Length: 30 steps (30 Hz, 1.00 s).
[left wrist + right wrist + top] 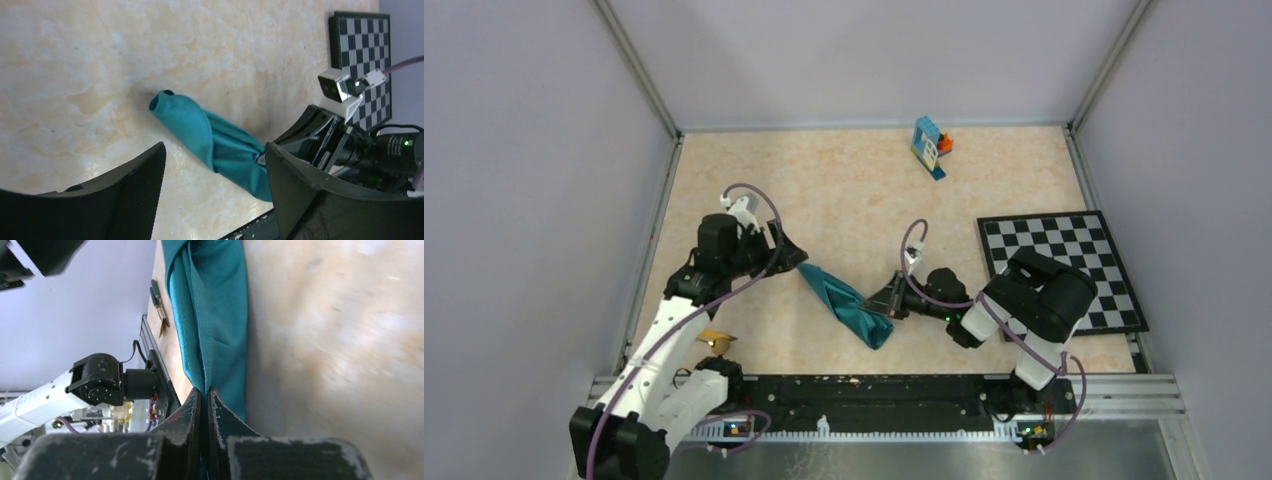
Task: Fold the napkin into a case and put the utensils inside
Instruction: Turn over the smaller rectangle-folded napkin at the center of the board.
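Napkin, teal, bunched into a narrow strip: right gripper pinched closed on its near-right edge, left gripper spread open at its far end, utensils well left.

At bottom centre, the right gripper with its black fingers is pinching an edge of the teal-green soft cloth napkin, which is running up the beige marbled tabletop to the top edge. Thin golden utensils with dark green parts are lying just left of it, upper left.
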{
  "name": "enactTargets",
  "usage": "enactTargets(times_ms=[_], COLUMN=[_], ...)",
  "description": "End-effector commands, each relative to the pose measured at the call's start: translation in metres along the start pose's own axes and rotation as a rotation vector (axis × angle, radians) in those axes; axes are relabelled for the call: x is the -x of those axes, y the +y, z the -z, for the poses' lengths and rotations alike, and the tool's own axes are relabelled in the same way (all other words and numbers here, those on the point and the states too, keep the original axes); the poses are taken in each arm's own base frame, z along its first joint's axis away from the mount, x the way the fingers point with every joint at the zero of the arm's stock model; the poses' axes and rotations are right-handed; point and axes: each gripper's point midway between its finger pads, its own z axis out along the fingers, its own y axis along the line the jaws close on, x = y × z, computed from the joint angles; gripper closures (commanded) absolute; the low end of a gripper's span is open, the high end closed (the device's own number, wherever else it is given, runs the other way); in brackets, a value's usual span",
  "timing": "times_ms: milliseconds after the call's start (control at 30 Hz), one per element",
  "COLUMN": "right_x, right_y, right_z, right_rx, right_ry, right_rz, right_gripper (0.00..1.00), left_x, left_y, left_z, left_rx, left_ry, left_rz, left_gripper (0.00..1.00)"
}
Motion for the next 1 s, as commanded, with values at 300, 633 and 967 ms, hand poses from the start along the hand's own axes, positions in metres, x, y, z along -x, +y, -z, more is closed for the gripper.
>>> enactTargets(times_ms=[300, 633, 967], right_x=[0.054, 0.088, 0.026], right_y=[-0.046, -0.065, -0.022], right_z=[0.065, 0.109, 0.070], right_rx=[-0.047, -0.581, -0.324], right_ry=[-0.179, -0.038, 0.172], right_rz=[0.004, 0.430, 0.363], right_gripper=[0.64, 0.49, 0.74], left_x=[-0.054, -0.073, -0.075], left_y=[-0.039, -0.069, -0.066], left_z=[-0.054, -0.115, -0.169], left_rx=[-0.346, -0.391, -0.357], left_ry=[0.265, 0.334, 0.381], left_rz=[0.091, 0.094, 0.116], left_gripper=[0.23, 0.35, 0.42])
